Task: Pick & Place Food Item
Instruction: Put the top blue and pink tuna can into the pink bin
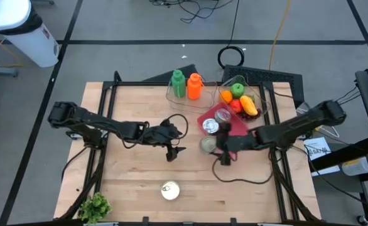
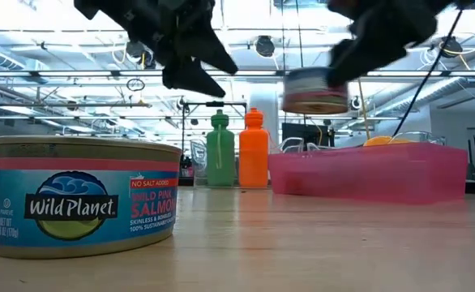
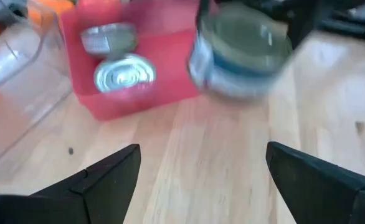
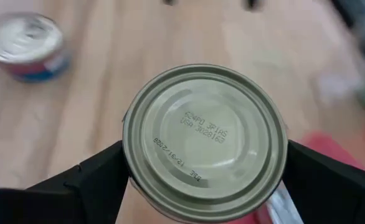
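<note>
Starting from the left: the left end effector (image 1: 173,149) hovered over the middle of the table (image 1: 127,182) with its fingers spread and nothing in them, just waiting. A Wild Planet salmon can (image 1: 170,189) sat on the table nearer the front edge than that end effector, well apart from it.

Further right, the right end effector (image 1: 214,145) had a can (image 4: 204,142) clamped between its fingers, lifted clear off the table, right beside the near corner of the red bin (image 1: 237,126). Two more cans (image 3: 117,56) were already lying in there.

My take: carry it fully over the bin wall, keep it level, pick the bare spot beside those two cans, lower first, then let go.
</note>
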You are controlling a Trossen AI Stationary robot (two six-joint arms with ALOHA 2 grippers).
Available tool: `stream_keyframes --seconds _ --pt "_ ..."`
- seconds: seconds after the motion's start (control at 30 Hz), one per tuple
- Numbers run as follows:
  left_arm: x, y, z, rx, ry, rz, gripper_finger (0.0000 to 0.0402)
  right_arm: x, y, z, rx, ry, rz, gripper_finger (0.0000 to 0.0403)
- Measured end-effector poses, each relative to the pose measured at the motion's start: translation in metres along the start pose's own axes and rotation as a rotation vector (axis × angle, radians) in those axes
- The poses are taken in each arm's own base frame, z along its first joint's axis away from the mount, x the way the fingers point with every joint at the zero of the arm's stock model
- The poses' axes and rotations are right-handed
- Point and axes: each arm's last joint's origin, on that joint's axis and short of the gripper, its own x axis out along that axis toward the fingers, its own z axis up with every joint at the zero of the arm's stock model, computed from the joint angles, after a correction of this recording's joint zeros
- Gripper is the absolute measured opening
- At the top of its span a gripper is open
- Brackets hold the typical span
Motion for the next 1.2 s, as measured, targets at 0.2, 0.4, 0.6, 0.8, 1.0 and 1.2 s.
stream_keyframes --seconds 0.2,0.4,0.6,0.8,1.0,1.2 --pt "0.012 0.0 -0.009 0.01 0.042 0.013 0.0356 -0.036 -0.007 -0.038 0.113 0.068 -0.165 0.0354" --pt "0.022 -0.001 -0.014 0.01 0.044 0.014 0.0356 -0.043 -0.016 -0.085 0.228 0.078 -0.204 0.0354" --pt "0.022 0.0 -0.014 0.015 0.046 0.016 0.0356 -0.031 -0.018 -0.118 0.192 0.093 -0.187 0.0354" --pt "0.022 -0.001 -0.013 0.013 0.036 0.013 0.0356 -0.022 -0.024 -0.132 0.222 0.074 -0.211 0.0354" --pt "0.022 -0.001 -0.012 0.011 0.027 0.01 0.0356 -0.02 -0.027 -0.135 0.244 0.092 -0.184 0.0354" --pt "0.022 -0.001 -0.012 -0.01 0.029 0.01 0.0356 -0.02 -0.027 -0.134 0.239 0.087 -0.185 0.0372"
